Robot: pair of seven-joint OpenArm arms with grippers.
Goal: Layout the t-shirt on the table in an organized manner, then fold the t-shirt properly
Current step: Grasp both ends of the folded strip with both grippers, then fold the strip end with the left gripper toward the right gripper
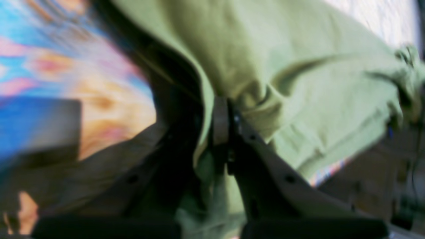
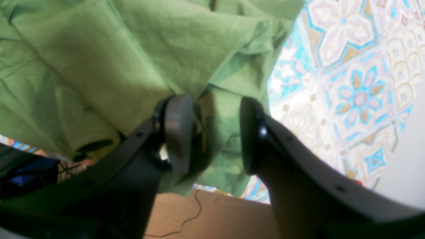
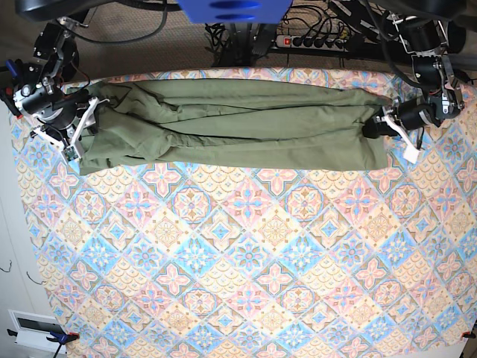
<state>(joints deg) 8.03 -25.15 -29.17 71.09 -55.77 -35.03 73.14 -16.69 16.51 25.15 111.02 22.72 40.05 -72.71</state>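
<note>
Both arms are black, with dark cables looped along them and white brackets near the wrists. The right gripper (image 2: 212, 132) has dark, curved fingers with round, flat grey pads (image 2: 177, 132) and small screw holes.

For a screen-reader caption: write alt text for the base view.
An olive-green t-shirt lies stretched in a long band across the far side of the tile-patterned table. The left gripper pinches one end of it, on this view's right, and the right gripper sits at the other end with its fingers apart.
</note>
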